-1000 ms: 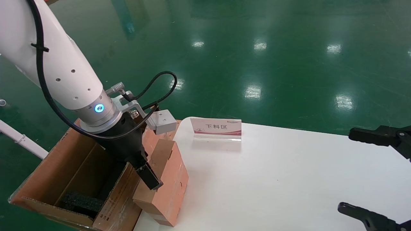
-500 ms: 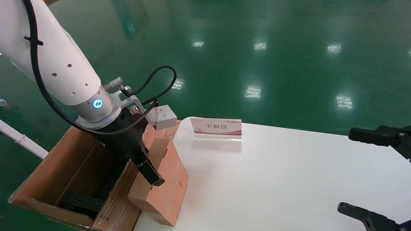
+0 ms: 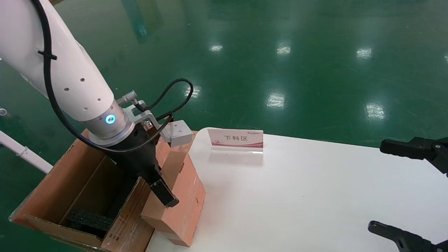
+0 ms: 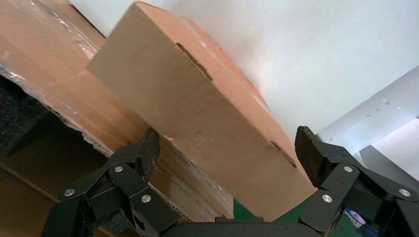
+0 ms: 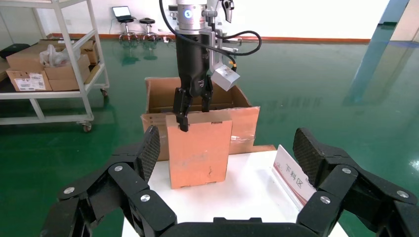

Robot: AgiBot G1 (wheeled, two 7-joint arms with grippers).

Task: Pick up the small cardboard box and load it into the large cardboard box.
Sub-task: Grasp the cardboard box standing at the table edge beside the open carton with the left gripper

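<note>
The small cardboard box stands on end at the white table's left edge, leaning slightly toward the large cardboard box. That carton sits lower, beside the table, with black foam inside. My left gripper is over the small box's top end. In the left wrist view its jaws are spread wide, and the gripper straddles the small box with the pads at its edges. The right wrist view shows the small box resting on the table. My right gripper is open and empty at the table's right side.
A sign card stands at the table's far edge. Green floor surrounds the table. The carton's taped, printed flap stands against the small box. A shelf cart with cartons is far behind.
My left gripper rose slightly and the small box's top tipped toward the large carton. Both then came partly back. The right arm has not moved.
</note>
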